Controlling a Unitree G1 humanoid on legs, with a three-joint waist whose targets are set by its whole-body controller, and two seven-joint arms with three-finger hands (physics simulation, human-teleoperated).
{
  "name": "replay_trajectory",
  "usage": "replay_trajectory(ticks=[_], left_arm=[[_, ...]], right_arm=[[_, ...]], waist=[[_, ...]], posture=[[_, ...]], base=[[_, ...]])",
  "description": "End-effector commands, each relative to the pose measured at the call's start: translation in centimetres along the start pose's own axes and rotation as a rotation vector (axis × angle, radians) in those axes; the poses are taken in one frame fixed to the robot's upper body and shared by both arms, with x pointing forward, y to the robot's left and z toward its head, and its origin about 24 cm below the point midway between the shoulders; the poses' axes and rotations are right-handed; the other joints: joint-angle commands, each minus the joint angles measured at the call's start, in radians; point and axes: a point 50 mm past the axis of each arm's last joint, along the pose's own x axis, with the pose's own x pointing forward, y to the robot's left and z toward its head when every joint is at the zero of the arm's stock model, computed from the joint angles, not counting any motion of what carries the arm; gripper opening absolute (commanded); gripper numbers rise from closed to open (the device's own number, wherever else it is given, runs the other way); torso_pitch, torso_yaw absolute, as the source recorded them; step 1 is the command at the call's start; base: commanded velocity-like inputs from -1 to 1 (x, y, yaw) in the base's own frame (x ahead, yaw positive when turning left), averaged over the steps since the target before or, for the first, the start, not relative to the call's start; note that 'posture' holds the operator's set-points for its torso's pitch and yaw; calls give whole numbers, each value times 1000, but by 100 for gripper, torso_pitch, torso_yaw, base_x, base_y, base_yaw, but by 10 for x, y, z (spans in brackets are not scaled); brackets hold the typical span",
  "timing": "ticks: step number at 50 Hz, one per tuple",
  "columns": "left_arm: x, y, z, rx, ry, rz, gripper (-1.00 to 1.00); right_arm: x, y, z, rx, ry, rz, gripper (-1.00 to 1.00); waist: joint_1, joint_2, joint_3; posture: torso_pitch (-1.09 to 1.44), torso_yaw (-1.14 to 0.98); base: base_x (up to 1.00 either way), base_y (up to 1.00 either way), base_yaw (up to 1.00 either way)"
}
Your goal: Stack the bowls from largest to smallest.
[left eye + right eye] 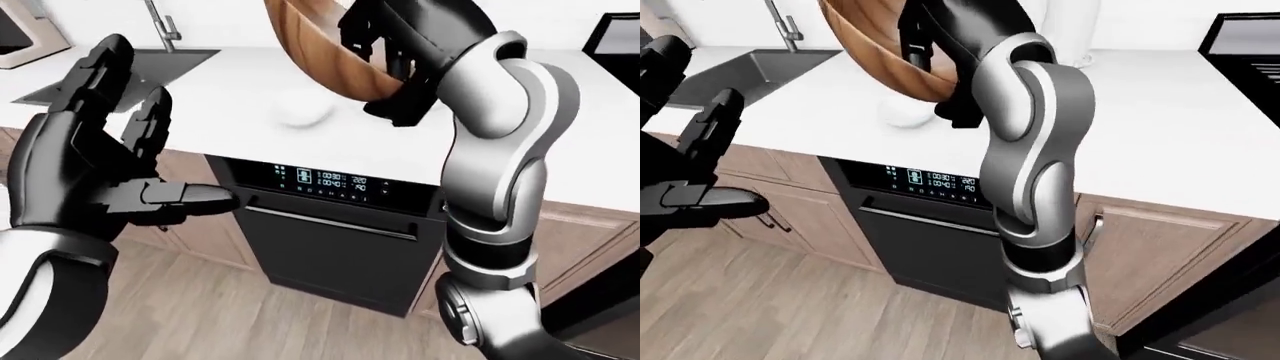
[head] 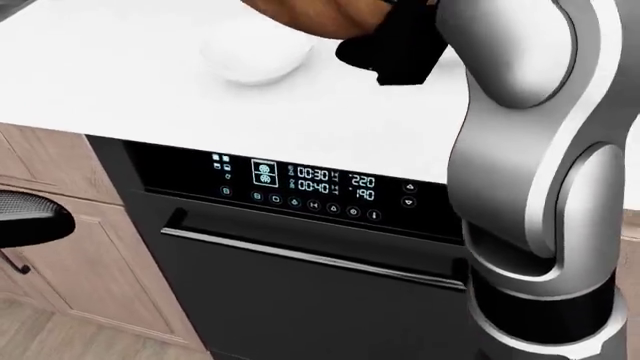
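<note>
The right hand [image 1: 385, 34] grips the large brown wooden bowl [image 1: 320, 52], tilted above the small white bowl [image 2: 255, 56]. The left hand [image 1: 105, 161] is empty, fingers spread wide.

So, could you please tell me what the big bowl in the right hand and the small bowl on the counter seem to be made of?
The big bowl looks like wood with a smooth, slightly glossy finish: brown with visible grain streaks. The small bowl looks like glazed ceramic, or possibly plastic: plain white, smooth, no pattern. As a render, neither is certain. The right hand grips the big bowl's rim.
</note>
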Motion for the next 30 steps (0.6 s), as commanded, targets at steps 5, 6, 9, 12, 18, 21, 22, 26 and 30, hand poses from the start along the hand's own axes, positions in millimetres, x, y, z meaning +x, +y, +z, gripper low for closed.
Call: replay_trajectory(ticks=[5,6,9,12,18,21,22,26,30], left_arm=[[-2,-2,11,0,-74,-10,100],[-2,-2,11,0,-73,-10,100],[-1,-3,10,0,-72,-12,100],[-2,-3,9,-1,-72,-13,100],[-4,-2,11,-4,-73,-9,100],[-5,-2,10,-10,-72,-9,100],[-5,-3,9,-10,-71,-10,100],[-5,-1,10,-9,-72,-7,100],[-4,-2,10,-9,-72,-9,100]], right_arm=[[-7,-23,3,-12,-9,-139,-100],[-7,-24,3,-12,-9,-143,-100],[-8,-24,3,-18,-9,-143,-100],[-8,-23,2,-22,-9,-143,-100],[-9,-23,4,-23,-14,-141,-100],[-9,-24,6,-25,-17,-140,-100],[-9,-24,7,-26,-18,-138,-100],[-9,-23,8,-19,-23,-134,-100],[-9,-23,8,-8,-29,-135,-100]], waist=[[-20,-4,-27],[-19,-14,-25],[-21,-78,-30],[-17,-73,-28],[-3,-108,-41],[8,-88,-39],[10,-76,-40],[8,-42,-49],[-6,26,-32]], posture=[[0,0],[0,0],[0,0],[0,0],[0,0],[0,0],[0,0],[0,0],[0,0]], base=[[19,6,0],[0,0,0],[0,0,0],[0,1,0],[0,16,0],[0,27,0],[0,38,0],[0,43,0],[0,12,0]])
